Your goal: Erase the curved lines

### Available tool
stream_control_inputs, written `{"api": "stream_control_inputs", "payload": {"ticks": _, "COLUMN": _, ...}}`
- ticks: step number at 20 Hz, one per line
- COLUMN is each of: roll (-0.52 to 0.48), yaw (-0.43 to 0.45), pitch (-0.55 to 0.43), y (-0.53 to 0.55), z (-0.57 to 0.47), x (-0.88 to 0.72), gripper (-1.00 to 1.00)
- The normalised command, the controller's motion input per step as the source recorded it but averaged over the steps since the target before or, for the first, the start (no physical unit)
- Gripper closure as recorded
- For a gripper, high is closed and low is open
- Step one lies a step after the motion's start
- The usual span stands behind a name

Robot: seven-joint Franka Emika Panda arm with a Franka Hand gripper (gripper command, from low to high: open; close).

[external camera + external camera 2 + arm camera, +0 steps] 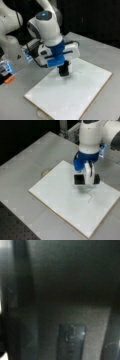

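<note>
I am holding my pincer (pixel 64 71) low over the white rectangular board (pixel 75 100), which is lying flat on the grey desk (pixel 15 100); in both front views a dark blocky piece is at the pincer's tip, though I cannot tell whether it is touching the board's surface. My pincer is clamped on that dark piece. The curve lines, a thin dark wavy pen stroke (pixel 89 195), are showing in a front view just below my pincer (pixel 86 180), toward that view's bottom right, running down the board (pixel 55 197) and lying apart from its edges. In a front view an orange object (pixel 9 79) is lying on the desk at the view's left. My wrist view is showing only dark, blurred surfaces.
</note>
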Motion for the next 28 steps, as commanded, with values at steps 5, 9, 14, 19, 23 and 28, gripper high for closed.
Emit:
{"api": "stream_control_inputs", "payload": {"ticks": 5, "roll": 0.121, "yaw": -0.084, "pitch": -0.146, "y": 0.03, "z": -0.20, "x": -0.30, "gripper": 1.00}}
{"api": "stream_control_inputs", "payload": {"ticks": 9, "roll": 0.122, "yaw": -0.066, "pitch": -0.172, "y": -0.01, "z": -0.24, "x": -0.24, "gripper": 1.00}}
{"api": "stream_control_inputs", "payload": {"ticks": 14, "roll": 0.136, "yaw": -0.050, "pitch": -0.199, "y": -0.05, "z": -0.28, "x": -0.21, "gripper": 1.00}}
{"api": "stream_control_inputs", "payload": {"ticks": 19, "roll": 0.134, "yaw": -0.061, "pitch": -0.229, "y": -0.03, "z": -0.32, "x": -0.19, "gripper": 1.00}}
{"api": "stream_control_inputs", "payload": {"ticks": 23, "roll": 0.130, "yaw": -0.047, "pitch": -0.235, "y": -0.02, "z": -0.31, "x": -0.22, "gripper": 1.00}}
{"api": "stream_control_inputs", "payload": {"ticks": 28, "roll": 0.125, "yaw": -0.043, "pitch": -0.228, "y": 0.02, "z": -0.29, "x": -0.30, "gripper": 1.00}}
